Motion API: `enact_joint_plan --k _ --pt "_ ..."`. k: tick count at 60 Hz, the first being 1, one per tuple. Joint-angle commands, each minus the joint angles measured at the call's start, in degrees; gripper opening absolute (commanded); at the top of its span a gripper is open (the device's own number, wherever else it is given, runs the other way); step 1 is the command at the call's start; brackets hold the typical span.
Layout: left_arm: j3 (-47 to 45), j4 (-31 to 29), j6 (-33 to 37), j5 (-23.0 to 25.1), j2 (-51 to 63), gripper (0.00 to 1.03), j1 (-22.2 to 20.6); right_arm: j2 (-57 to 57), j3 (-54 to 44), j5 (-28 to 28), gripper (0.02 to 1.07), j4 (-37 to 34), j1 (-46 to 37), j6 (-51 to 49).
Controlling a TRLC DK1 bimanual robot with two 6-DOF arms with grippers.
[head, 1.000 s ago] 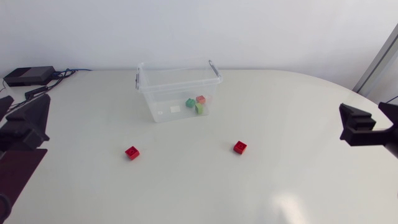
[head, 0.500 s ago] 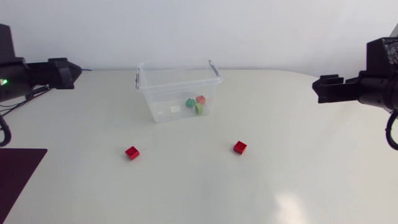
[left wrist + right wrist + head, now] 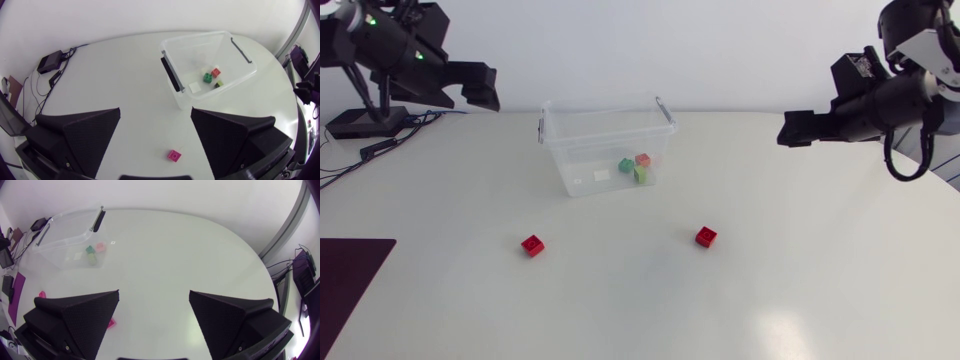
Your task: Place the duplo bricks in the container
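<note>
Duplo bricks (image 3: 532, 245) lie untouched; left claw (image 3: 155, 111), right claw (image 3: 154, 293) wide open.

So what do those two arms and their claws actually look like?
Both arms are mostly matte black and blocky. The left arm carries small green lights. The right arm has a pale silver link and a looping black cable. The left gripper and right gripper are black, each with two broad wedge-shaped fingers.
</note>
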Motion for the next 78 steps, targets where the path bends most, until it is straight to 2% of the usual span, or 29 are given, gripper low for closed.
enact_joint_plan --k 1,15,19,23,31,38,47,60,78 --pt "6.45 -5.01 4.47 0.00 5.56 0.99 -0.57 4.00 4.29 -1.25 1.03 -2.96 0.72 0.69" --pt "13.40 -11.34 11.85 0.00 12.68 0.98 -1.80 11.99 11.50 -7.58 1.03 -8.24 1.07 -1.77" --pt "13.31 -11.60 13.69 0.00 13.38 0.98 -2.41 14.90 14.75 -7.58 1.03 -12.72 1.69 -4.23" --pt "13.13 -12.48 15.72 0.00 14.00 0.98 -2.94 18.50 18.62 -7.58 1.03 -19.58 2.39 -11.35" --pt "12.34 -13.80 19.06 -0.09 14.97 0.98 -3.03 21.57 20.47 -6.96 1.03 -20.98 3.18 -15.48" --pt "10.32 -16.26 23.19 0.00 15.93 0.98 -2.94 24.74 22.40 -6.52 1.03 -24.94 3.80 -19.00" --pt "6.01 -16.35 27.14 0.00 15.84 0.99 -3.03 27.81 23.63 -6.17 1.03 -29.77 5.12 -22.16" --pt "0.21 -14.50 30.48 0.79 16.11 0.99 -3.64 30.54 22.58 -4.24 1.03 -30.12 7.58 -25.59" --pt "-9.98 -5.18 31.98 1.06 16.46 0.99 -5.22 31.24 17.83 1.92 1.03 -22.04 12.50 -27.08"
